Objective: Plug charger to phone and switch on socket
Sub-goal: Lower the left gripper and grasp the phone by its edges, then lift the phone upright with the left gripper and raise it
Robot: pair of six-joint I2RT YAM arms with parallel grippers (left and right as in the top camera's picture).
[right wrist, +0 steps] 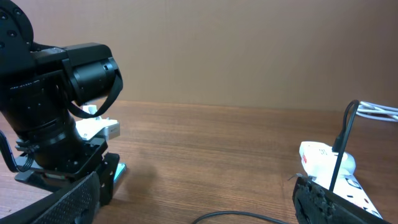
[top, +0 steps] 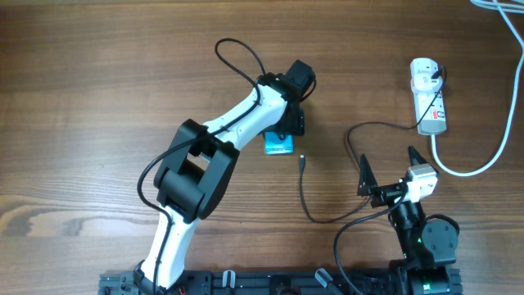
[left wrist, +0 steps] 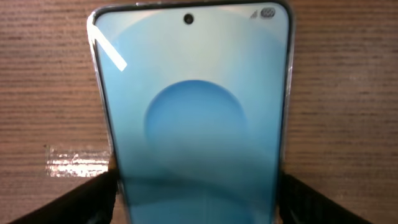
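The phone (left wrist: pixel 193 106) fills the left wrist view, cyan-blue screen up, flat on the wooden table. My left gripper (left wrist: pixel 196 193) has a black finger against each long side of it, closing on it. From overhead only a sliver of the phone (top: pixel 278 147) shows under the left gripper (top: pixel 285 131). The charger (top: pixel 300 184) is a thin black cable whose connector tip lies loose on the table just right of the phone. It runs back to the white socket (top: pixel 428 97) at the far right. My right gripper (top: pixel 387 168) is open and empty, between the cable and the socket.
A thick white cord (top: pixel 491 160) loops from the socket along the right edge. In the right wrist view the left arm (right wrist: pixel 56 106) stands at the left, the socket (right wrist: pixel 326 163) at the right, and the charger cable (right wrist: pixel 249 216) crosses the bottom.
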